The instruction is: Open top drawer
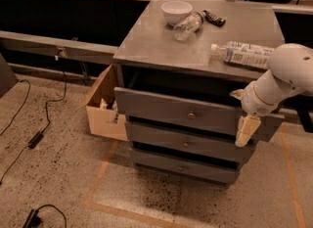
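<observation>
Where the floor is speckled and brown, a big grey cabinet (156,46) stands in the middle of the view. Its top drawer (156,107) sits right under the flat top, a little toward 3 o'clock from the middle. It has the tallest and widest front, painted plain grey. The front sticks out a bit past the two shorter drawers (161,135) below it, and a dark gap shows above it. What is inside cannot be seen.

A white robot arm (286,70) comes in from 3 o'clock. A brown cardboard box (100,122) stands on the floor, touching the cabinet's side at 9 o'clock. The gripper (247,130) hangs down from the arm in front of the drawer's end at 3 o'clock. It is wide open, but you cannot tell if it is touching the drawer.

On the cabinet top, a bottle with a label (244,54) lies at 3 o'clock. A clear bottle (188,25) lies at 12 o'clock, beside a white bowl (176,11) and a small dark remote (214,17). One tiny round metal knob (191,115) sits in the middle of the top drawer's front.
</observation>
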Robot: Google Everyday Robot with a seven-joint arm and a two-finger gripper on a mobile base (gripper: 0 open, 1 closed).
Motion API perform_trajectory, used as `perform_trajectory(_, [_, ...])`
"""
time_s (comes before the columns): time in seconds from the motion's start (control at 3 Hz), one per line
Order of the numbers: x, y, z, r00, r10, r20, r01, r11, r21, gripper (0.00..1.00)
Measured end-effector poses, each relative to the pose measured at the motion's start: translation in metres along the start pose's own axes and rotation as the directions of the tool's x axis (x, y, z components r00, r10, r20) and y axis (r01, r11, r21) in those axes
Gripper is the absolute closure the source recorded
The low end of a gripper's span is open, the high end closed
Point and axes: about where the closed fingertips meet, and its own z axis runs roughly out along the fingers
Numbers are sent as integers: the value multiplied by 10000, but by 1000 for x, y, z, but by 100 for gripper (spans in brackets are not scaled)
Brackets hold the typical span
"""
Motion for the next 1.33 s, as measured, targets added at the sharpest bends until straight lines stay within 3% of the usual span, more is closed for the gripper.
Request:
perform_trajectory(0.33, [5, -18, 17, 9999, -71, 92, 73, 9998, -186, 0])
perform_trajectory(0.67, [9, -31, 30, 9998, -57, 165, 62, 9996, -284, 15])
perform_trajectory(1.0, [13, -31, 36, 9994, -168, 315, 182, 9987, -467, 39])
perform_trajectory(1.33, [12, -5, 26, 9988, -16, 499, 57, 9966, -823, 62])
